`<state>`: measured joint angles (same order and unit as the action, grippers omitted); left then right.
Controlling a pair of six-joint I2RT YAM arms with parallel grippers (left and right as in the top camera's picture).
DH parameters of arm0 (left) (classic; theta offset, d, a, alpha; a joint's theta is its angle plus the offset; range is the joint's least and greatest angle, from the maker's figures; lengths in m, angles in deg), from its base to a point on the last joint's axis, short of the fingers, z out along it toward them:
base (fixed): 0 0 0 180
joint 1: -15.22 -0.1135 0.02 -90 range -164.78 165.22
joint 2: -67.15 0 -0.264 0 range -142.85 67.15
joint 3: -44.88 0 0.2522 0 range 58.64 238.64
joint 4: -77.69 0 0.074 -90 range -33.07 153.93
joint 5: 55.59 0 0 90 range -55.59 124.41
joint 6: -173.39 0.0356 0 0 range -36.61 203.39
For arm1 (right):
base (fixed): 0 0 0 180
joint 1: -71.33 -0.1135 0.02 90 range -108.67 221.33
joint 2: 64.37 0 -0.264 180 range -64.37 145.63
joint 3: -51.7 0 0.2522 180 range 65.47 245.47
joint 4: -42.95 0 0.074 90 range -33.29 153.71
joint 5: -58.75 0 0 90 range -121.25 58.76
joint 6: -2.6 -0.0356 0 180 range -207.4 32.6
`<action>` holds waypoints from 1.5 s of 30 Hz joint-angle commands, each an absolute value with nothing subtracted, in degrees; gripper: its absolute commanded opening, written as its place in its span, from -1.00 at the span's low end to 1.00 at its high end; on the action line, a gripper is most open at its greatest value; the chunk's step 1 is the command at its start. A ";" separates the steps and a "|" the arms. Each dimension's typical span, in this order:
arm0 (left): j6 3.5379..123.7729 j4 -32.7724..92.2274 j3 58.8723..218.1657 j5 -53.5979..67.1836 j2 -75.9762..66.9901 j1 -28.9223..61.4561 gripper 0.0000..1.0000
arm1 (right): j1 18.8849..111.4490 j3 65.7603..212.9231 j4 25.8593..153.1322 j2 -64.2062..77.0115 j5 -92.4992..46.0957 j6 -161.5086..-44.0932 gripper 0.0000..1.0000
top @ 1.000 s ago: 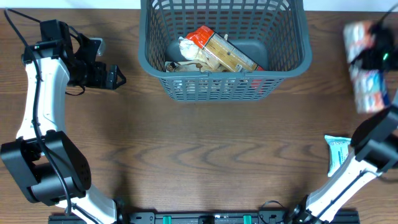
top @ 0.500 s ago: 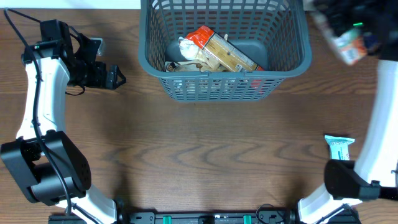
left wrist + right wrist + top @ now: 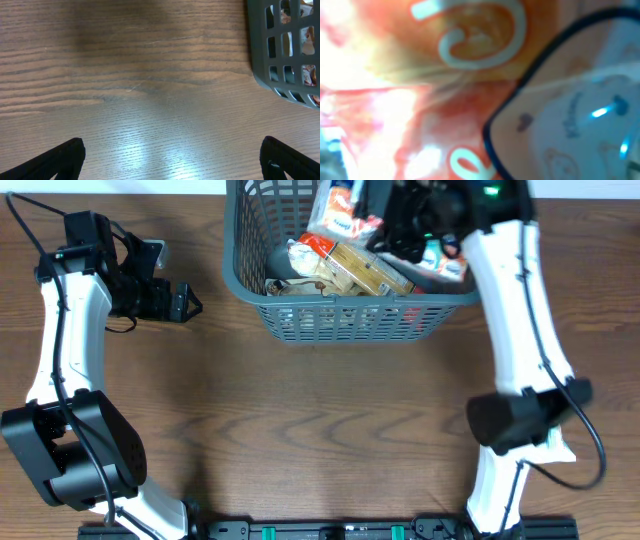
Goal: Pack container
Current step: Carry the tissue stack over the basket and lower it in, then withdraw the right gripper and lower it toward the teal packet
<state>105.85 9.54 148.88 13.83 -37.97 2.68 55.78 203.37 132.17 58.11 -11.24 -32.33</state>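
1. The container [image 3: 350, 320], a grey-blue mesh basket, stands at the far middle of the bench [image 3: 320, 420]. A clear bag with an orange-red end [image 3: 350, 268] lies on its floor.
2. The right gripper [image 3: 408, 225] hangs over the basket's right half. Its jaws look closed across the middle of a tissue package [image 3: 340, 208], which sticks out on both sides of them. I judge the package held above the bag, not resting on it.
3. The package's long axis runs slantwise from far left to near right. From above, both ends fall inside the rim, so the release probably needs little beyond lowering.
4. The left gripper [image 3: 185, 303] sits left of the basket with its jaws spread wide and empty. It is well apart from the package, so the right arm is the nearer.
5. The left wrist view shows bare bench and only the basket's corner at the right edge. The right wrist view is filled by blurred red-and-white print, with no fingers or basket visible. Only the overhead view shows where the package lies.
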 commanded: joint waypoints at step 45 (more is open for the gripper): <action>105.33 10.59 148.75 14.09 -36.79 2.81 0.97 | 77.70 180.64 153.98 19.07 -27.30 -77.69 0.98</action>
